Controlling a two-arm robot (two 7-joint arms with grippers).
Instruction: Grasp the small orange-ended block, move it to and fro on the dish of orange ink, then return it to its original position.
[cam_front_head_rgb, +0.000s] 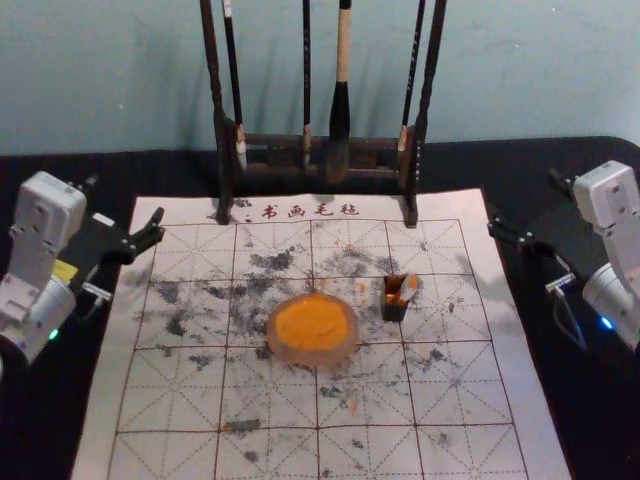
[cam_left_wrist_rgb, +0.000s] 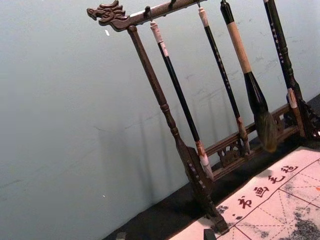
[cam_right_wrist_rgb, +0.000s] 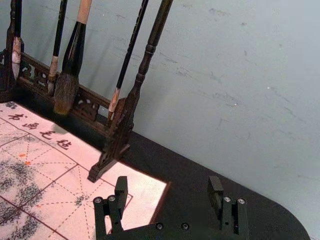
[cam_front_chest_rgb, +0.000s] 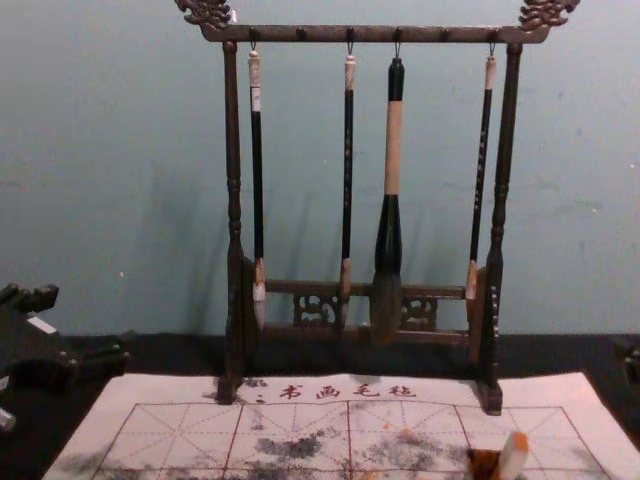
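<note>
Small orange-ended block (cam_front_head_rgb: 408, 290): stands tilted in the small dark box (cam_front_head_rgb: 395, 309), orange end up, on the mat (cam_front_head_rgb: 170, 400), to the robot's right of the dish (cam_front_head_rgb: 313, 358) of orange ink (cam_front_head_rgb: 313, 322). Box and dish near each other, apart. Right hand (cam_right_wrist_rgb: 168, 185): fingers wide apart, nothing between them; located beyond the mat's right edge. Left hand (cam_front_head_rgb: 124, 200): also spread and empty, by the mat's left edge. Stage, as judged: start, grasp to come. Failure modes expected: (a) a finger catches the box wall, since block and wall lie close together, and the box is dragged or tipped; (b) the block's lean gives an off-square grip, so it may twist during the strokes; (c) too hard a press may slide the dish or push ink over its rim; (d) on return, a turned block may hit the box edge instead of entering.
</note>
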